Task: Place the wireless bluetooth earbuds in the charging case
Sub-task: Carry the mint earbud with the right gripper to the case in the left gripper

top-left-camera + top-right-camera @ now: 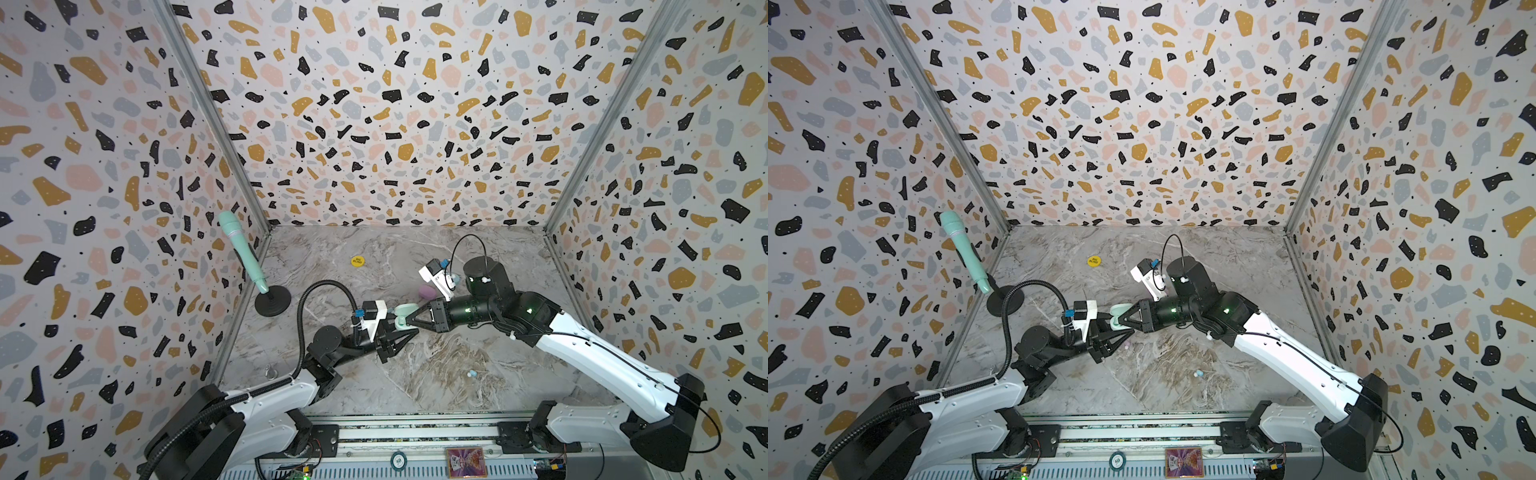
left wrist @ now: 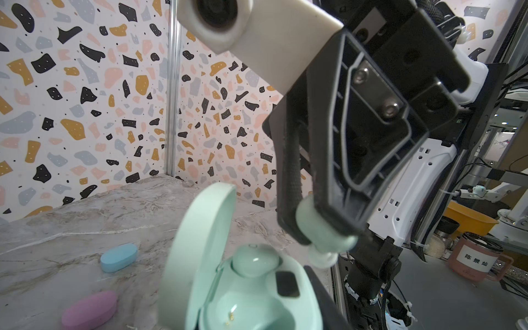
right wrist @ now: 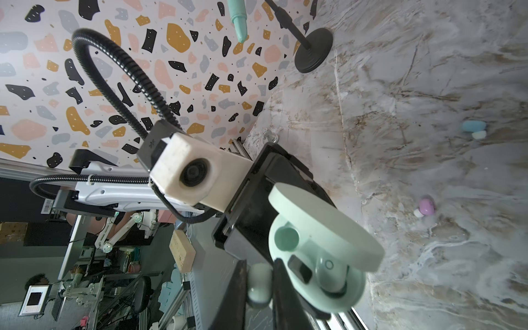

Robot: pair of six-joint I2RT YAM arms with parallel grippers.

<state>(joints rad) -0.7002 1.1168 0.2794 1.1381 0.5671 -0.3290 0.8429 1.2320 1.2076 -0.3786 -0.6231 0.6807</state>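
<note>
Mint case (image 1: 402,311), lid open, held over counter (image 1: 457,357) mid-scene in both top views: L end effector (image 1: 412,331) clamped on its base, R end effector (image 1: 409,319) at its mouth; blue bud (image 1: 471,373) lies apart. L wrist: R end effector pinches mint bud (image 2: 323,231) just above case; 2nd bud (image 2: 254,261) seated in it. R wrist: pink bud (image 3: 425,207) loose on counter.

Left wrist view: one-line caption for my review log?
Right arm's jaws hold a mint earbud by the open mint charging case, one bud seated, one well empty; blue case and pink case behind.
</note>
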